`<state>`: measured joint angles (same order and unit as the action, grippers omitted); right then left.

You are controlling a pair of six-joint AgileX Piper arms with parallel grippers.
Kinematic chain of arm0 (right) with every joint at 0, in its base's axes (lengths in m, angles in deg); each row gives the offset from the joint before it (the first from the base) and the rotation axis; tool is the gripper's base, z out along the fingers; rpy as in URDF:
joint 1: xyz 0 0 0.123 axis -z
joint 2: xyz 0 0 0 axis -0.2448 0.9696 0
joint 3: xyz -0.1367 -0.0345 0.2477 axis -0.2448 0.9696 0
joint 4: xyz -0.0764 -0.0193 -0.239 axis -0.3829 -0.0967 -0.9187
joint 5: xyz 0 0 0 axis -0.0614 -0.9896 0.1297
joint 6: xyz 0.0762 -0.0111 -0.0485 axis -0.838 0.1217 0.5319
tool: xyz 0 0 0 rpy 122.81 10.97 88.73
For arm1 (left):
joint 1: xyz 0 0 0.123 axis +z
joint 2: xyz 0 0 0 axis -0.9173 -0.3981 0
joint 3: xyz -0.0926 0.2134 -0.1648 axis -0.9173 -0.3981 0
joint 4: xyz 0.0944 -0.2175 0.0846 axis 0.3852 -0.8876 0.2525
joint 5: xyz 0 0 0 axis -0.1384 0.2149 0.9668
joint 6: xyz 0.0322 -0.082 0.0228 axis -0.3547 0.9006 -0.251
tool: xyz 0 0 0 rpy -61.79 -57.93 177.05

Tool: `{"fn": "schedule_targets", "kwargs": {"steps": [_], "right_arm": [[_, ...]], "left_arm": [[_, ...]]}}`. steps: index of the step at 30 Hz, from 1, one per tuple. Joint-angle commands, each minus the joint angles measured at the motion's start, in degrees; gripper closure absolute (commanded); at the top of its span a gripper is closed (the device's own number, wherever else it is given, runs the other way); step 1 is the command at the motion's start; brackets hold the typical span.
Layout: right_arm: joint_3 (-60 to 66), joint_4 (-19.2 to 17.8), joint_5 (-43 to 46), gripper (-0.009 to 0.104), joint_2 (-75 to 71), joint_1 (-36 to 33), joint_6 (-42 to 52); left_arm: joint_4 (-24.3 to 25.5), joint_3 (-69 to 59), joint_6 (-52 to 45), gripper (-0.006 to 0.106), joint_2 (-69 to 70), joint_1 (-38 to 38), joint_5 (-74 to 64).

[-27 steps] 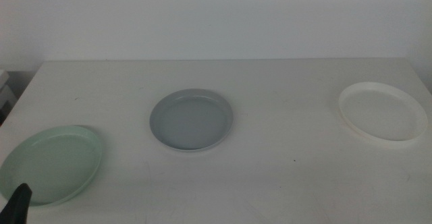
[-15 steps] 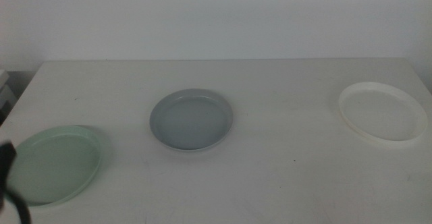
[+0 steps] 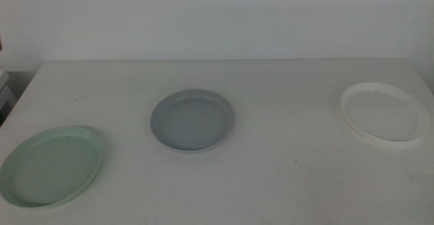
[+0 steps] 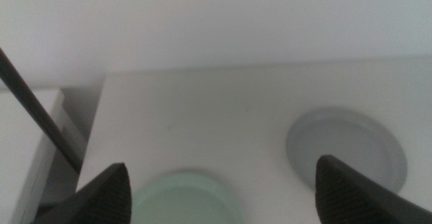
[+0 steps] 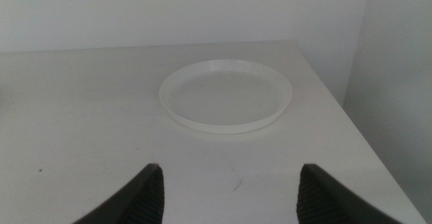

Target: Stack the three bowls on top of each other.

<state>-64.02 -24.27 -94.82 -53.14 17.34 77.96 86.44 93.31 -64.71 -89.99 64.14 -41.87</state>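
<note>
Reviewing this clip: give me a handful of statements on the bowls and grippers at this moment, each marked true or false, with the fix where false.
1. The three bowls are already stacked. False: the mint green bowl, the grey-blue bowl and the white bowl each lie apart on the table.
2. The grey-blue bowl lies between the other two in the middle view. True.
3. The left gripper holds the mint green bowl. False: its jaws are open above that bowl, gripping nothing.
4. The right gripper is open, facing the white bowl. True.
5. The white bowl has food in it. False: it is empty.
</note>
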Motion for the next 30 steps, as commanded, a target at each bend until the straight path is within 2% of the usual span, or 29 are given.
{"fn": "schedule_targets", "kwargs": {"steps": [1,16,19,22,27,30], "right_arm": [[-0.42,-0.8,4.37,0.045,-1.56,-0.12,0.67],[-0.42,-0.8,4.37,0.045,-1.56,-0.12,0.67],[-0.42,-0.8,4.37,0.045,-1.56,-0.12,0.67],[-0.42,-0.8,4.37,0.045,-1.56,-0.12,0.67],[-0.42,-0.8,4.37,0.045,-1.56,-0.12,0.67],[-0.42,-0.8,4.37,0.045,-1.56,-0.12,0.67]], "left_arm": [[-0.57,5.0,0.74,-0.005,-3.05,0.09,-1.24],[-0.87,5.88,0.74,-0.005,-16.65,0.15,-2.36],[0.14,6.13,3.11,-0.005,-19.13,0.23,-2.36],[-0.26,7.1,4.51,-0.005,-21.97,2.97,-2.88],[-3.66,10.12,-3.65,-0.005,-27.09,10.12,-7.16],[-8.14,12.6,-12.07,-0.005,-30.78,15.23,-10.66]]}}
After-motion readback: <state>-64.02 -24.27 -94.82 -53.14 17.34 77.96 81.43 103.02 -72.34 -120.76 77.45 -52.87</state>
